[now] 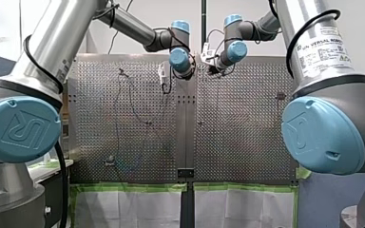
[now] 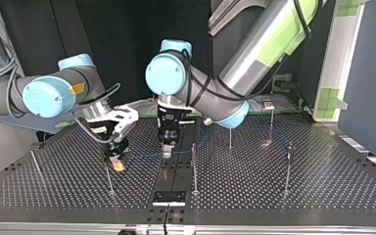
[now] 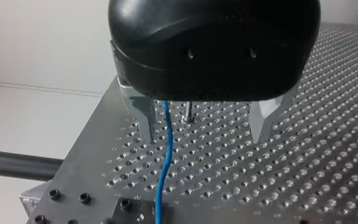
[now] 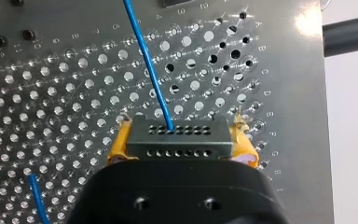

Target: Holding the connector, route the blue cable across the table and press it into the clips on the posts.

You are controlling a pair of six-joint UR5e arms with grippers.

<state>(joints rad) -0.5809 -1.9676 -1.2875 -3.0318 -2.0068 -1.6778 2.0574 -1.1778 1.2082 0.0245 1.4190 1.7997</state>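
- The connector is clenched between the yellow pads of my right gripper, held over the table.
- The cable leaves the connector's holed face and runs straight ahead, away from it.
- In the top view the cable stretches from the connector to my left gripper, just beside the connector, and then to a post on the far side of that gripper.
- My left gripper's metal fingers are released and wide apart. The cable hangs between them, close to one finger.
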